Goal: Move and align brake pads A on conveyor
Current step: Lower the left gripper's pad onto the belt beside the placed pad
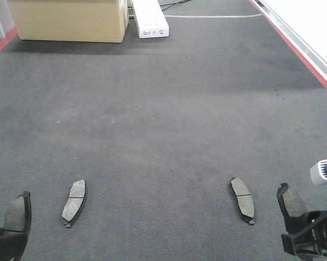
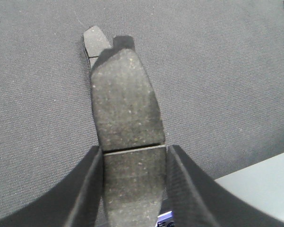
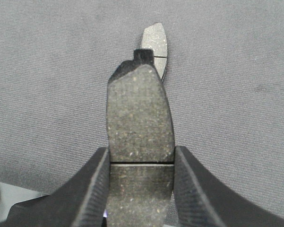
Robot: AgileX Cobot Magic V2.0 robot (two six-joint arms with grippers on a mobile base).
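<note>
Both arms low at the near corners. Left gripper point(image 2: 132, 184) clamped on a brake pad point(image 2: 125, 104) sticking out past the fingertips, right gripper point(image 3: 141, 187) same deal, fingers point(image 3: 198, 189) squeezing its own pad point(image 3: 139, 113) edgewise.

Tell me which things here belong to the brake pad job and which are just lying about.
Job:
left-held pad
right-held pad
left pad lying on belt
right pad lying on belt
conveyor

Lying about:
cardboard box
white box

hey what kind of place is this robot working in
Likely a factory or workshop line: a wide grey conveyor edged in red, brake pads lying on it, and a cardboard box at its far end.
</note>
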